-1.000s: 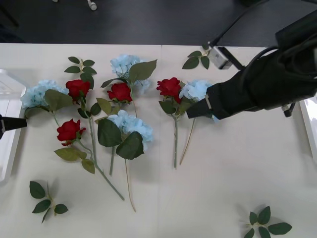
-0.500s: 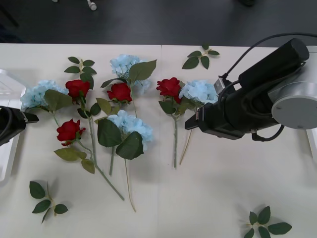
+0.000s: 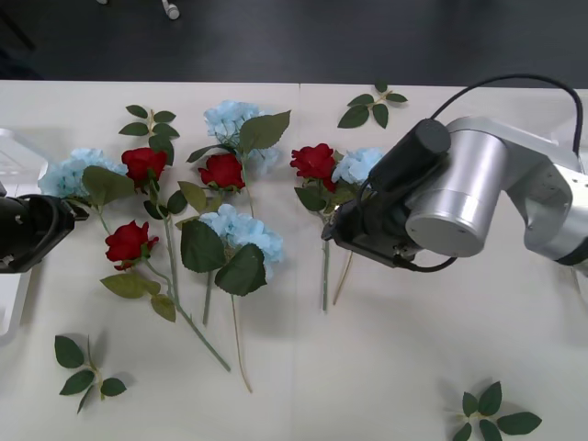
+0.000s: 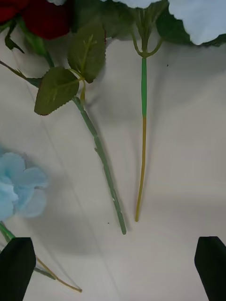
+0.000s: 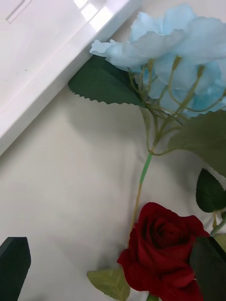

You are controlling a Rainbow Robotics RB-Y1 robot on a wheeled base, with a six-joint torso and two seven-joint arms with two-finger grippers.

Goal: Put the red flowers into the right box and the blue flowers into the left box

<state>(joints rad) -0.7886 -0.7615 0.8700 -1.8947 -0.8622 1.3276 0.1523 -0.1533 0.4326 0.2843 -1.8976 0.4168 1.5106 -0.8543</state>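
Cream tabletop (image 3: 413, 367) carries the red flowers (image 3: 222, 171) and blue flowers (image 3: 241, 230) scattered across its middle, none in a box. At its left edge sits the left box (image 3: 16, 165). Beside it the left gripper (image 5: 113, 270) hangs wide over a rose, and the right gripper (image 4: 115, 265) hangs wide above two stems.

Hidden and cut-off parts

The right arm covers part of the rightmost blue flower (image 3: 354, 165) mid-frame; the left box (image 3: 13, 175) runs off the left edge; the lower-right leaf sprig (image 3: 494, 415) is clipped by the bottom edge.
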